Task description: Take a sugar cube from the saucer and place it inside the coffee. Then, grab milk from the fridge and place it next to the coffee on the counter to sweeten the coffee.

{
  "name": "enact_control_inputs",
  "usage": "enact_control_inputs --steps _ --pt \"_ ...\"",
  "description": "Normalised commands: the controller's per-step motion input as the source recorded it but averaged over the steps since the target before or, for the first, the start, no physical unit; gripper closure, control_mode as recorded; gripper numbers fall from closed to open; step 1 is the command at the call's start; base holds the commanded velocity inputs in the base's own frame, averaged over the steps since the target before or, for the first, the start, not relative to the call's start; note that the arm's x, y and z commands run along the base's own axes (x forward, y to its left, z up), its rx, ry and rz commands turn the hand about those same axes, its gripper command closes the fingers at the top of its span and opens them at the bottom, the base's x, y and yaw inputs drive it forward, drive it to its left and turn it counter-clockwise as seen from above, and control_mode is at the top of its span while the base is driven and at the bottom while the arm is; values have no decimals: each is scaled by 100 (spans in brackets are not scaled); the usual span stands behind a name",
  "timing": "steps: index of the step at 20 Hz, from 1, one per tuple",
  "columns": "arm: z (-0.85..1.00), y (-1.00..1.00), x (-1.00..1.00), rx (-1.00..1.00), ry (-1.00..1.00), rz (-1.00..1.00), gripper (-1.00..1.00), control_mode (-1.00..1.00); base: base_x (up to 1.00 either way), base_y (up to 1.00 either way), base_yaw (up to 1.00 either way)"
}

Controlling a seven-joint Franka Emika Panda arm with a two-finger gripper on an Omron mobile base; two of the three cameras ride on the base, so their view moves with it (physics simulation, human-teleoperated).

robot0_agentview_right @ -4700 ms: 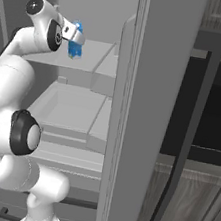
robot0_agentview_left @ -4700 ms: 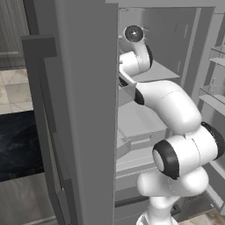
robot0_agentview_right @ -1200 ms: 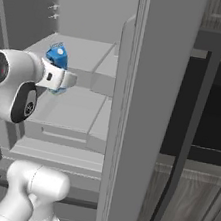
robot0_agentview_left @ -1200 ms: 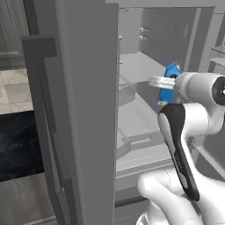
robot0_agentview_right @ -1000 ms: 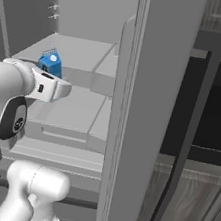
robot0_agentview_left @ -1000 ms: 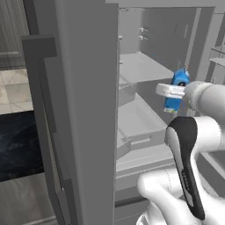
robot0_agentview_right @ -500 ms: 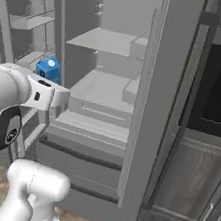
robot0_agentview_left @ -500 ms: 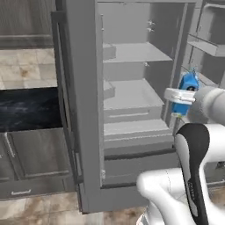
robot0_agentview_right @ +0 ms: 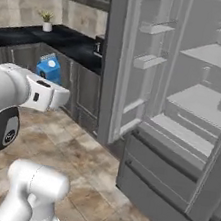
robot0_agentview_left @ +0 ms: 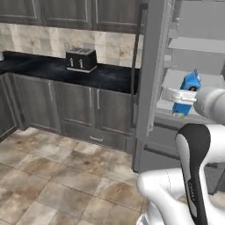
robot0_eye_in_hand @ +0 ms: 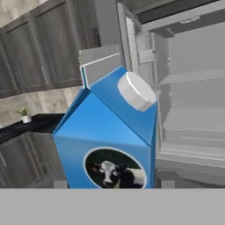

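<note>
The milk (robot0_agentview_left: 187, 94) is out of the fridge (robot0_agentview_right: 195, 100) and gripped in the end effector (robot0_agentview_left: 182, 97), carried in the air with the fridge doors open and the black worktop (robot0_agentview_left: 52, 69) with a toaster (robot0_agentview_left: 81, 59) off to the left. By that, the fetching half looks done, with setting the carton beside the coffee left; whether the sugar cube went in cannot be told here. No readable writing shows: the carton bears a round cow picture and a white cap.
</note>
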Motion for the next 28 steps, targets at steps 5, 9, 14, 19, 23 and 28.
enact_control_inputs --steps 5,9,14,19,23,28 --pt "0 0 0 0 0 0 100 100 -42 73 90" --pt "0 0 0 0 0 0 100 100 3 62 87" --pt "0 0 0 0 0 0 100 100 94 40 66" --pt "0 0 0 0 0 0 100 100 100 49 59" --pt "0 0 0 0 0 0 100 100 100 50 59" --pt "0 0 0 0 0 0 100 100 100 45 58"
